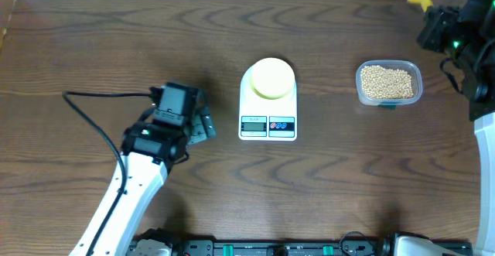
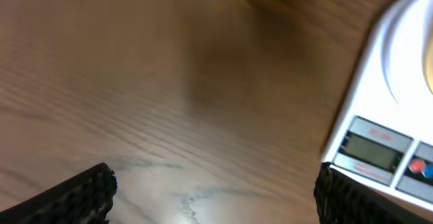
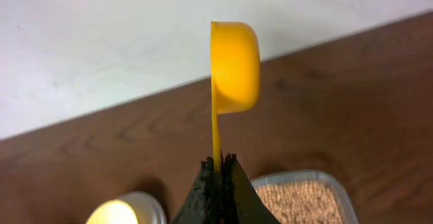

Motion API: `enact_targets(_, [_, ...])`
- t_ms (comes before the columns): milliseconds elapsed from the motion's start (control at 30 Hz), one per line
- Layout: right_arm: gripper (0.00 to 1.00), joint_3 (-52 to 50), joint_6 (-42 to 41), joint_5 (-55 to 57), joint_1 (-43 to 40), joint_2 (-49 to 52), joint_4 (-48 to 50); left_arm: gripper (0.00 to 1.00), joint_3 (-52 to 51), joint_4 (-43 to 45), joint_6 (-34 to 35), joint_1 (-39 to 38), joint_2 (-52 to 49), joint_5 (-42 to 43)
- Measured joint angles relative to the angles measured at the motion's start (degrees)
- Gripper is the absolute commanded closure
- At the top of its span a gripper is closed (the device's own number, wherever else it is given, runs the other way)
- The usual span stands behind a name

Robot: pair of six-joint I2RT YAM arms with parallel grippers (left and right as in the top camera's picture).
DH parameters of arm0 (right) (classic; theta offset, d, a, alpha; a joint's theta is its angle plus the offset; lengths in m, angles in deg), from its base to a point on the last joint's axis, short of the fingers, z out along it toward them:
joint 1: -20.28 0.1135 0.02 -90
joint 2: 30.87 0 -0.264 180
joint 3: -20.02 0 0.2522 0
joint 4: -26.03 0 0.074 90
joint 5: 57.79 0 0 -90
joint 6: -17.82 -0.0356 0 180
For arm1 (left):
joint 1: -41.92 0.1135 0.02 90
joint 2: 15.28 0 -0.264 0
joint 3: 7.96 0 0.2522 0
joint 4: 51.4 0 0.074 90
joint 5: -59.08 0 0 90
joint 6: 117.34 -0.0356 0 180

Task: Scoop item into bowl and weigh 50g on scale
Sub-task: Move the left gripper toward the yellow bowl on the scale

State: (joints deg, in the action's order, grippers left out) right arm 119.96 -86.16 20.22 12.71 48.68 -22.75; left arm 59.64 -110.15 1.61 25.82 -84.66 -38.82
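Beans [image 1: 388, 83] fill a clear plastic tub [image 1: 418, 70] standing on the wood surface [image 1: 93, 47], right of the scale [image 1: 267, 109] and apart from it. Pale yellow bowl [image 1: 270, 78] sits on the scale's platform, at its far end. Display and two buttons are on the scale's near edge, reading too small to tell. Right tool [image 3: 220, 170] is at the far right corner, beyond the tub, fingers clamped together on the thin handle of a bright yellow measuring scoop [image 3: 235, 65]. Scoop is held outward, cup on its side at the far end, seen edge-on, so I cannot tell its contents. Left tool [image 2: 215, 195] is well above bare surface just left of the scale, fingers wide apart, gripping nothing, clear of the scale. Black cable [image 1: 100, 95] runs left from the left arm.
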Motion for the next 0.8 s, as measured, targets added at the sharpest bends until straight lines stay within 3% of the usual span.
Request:
enact_targets(500, [0.99,0.02,-0.13,8.07,-0.04,0.0,7.85,0.04,0.0,0.0,0.0,1.22,0.0,-0.17])
enact_targets(800, [0.99,0.02,-8.35,8.52,-0.04,0.33,11.91,0.04,0.0,-0.02,0.0,1.22,0.0,-0.17])
